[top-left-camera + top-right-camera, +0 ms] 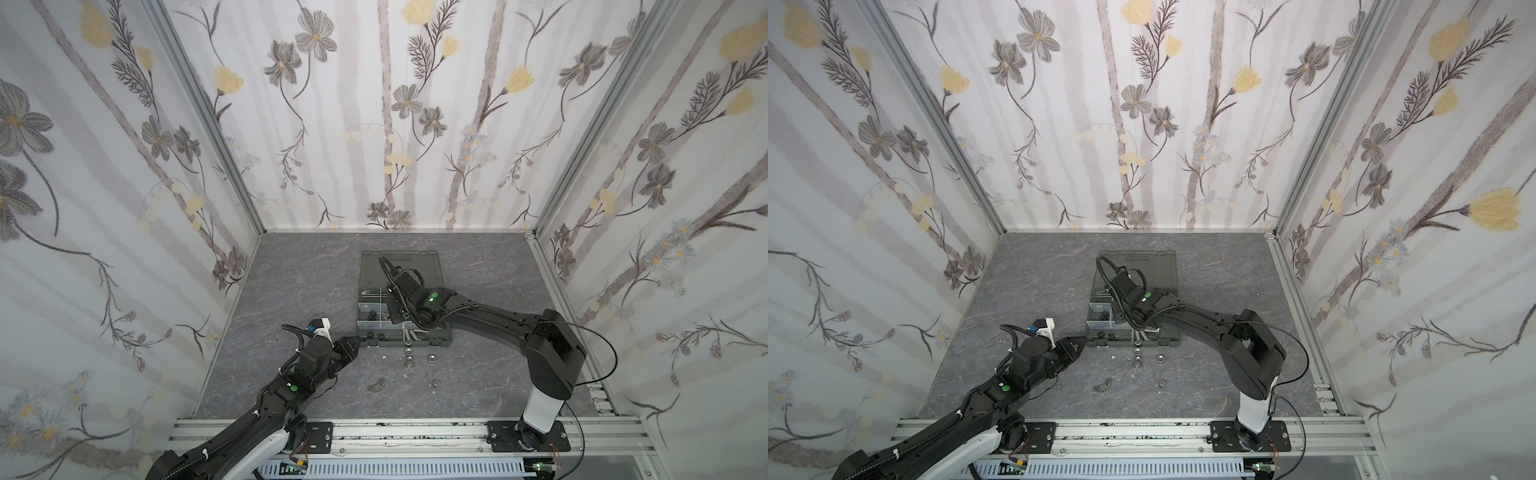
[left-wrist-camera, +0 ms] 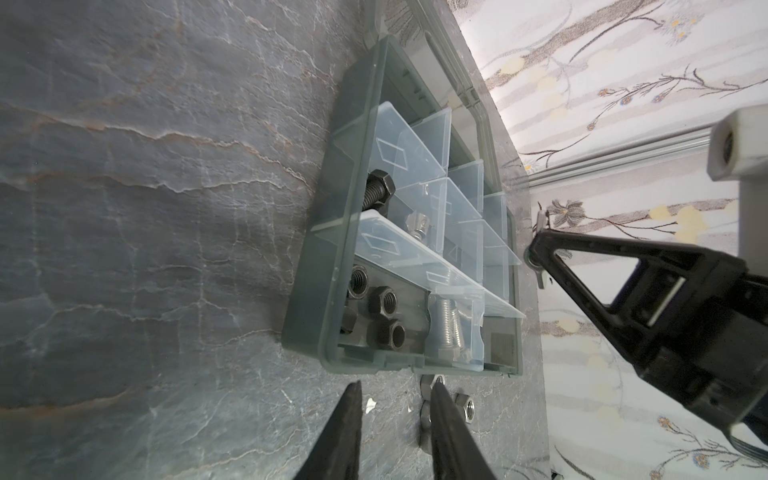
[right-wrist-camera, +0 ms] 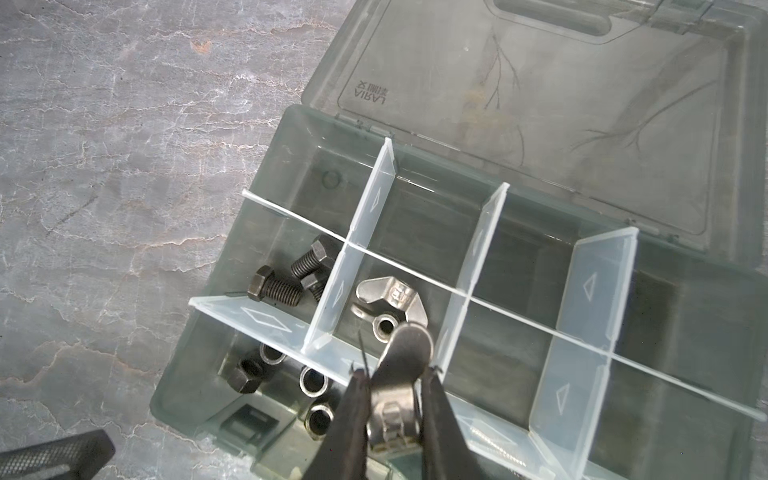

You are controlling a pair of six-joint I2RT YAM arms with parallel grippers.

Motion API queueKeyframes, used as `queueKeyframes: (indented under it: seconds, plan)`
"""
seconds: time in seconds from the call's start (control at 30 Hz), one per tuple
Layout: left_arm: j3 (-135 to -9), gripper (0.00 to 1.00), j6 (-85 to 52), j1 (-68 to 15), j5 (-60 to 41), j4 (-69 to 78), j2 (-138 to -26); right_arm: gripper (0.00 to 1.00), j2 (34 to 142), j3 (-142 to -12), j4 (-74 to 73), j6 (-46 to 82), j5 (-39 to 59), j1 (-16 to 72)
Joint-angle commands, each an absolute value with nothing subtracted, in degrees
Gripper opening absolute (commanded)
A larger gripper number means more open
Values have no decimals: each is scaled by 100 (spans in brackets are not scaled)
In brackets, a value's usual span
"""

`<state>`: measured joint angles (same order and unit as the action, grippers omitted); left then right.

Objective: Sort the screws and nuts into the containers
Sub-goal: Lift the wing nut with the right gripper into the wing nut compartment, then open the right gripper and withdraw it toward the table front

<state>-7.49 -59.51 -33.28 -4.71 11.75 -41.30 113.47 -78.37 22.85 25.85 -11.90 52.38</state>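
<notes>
Nearest us on the grey table [image 1: 291, 291] are six silver pieces: two loose wing nuts [image 1: 378, 386] and four loose hex nuts [image 1: 431, 356], spread just ahead of the organizer box [image 2: 311, 291]. Left gripper [image 2: 395, 386] sits low at the box's near left corner, jaws a narrow gap apart, nothing in them.

Pale clear dividers split the box into compartments [image 3: 415, 232].
- Near row, corner: four dark hex nuts [image 2: 384, 299].
- Next to it: shiny silver hex bolts [image 2: 446, 328], two we think; the divider blurs them.
- Second row, corner: three black hex bolts [image 3: 274, 286], matte, threaded shanks, lying flat.
- Beside them: two binned wing nuts [image 3: 386, 293], silver.

Right gripper [image 3: 395, 376] hangs right over that compartment, pinched on the held wing nut [image 3: 407, 349], also silver, one wing poking past the fingertips. Farthest back, the smoky lid [image 3: 540, 104] lies open flat on the table.
</notes>
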Motion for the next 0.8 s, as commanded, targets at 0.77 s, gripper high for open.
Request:
queueKeyframes:
  seconds: [0.77]
  plan:
    - [-712,30,-6060,-3606,-598,1206,-4112,31,11628,-7919,2036,2581,-742,5214]
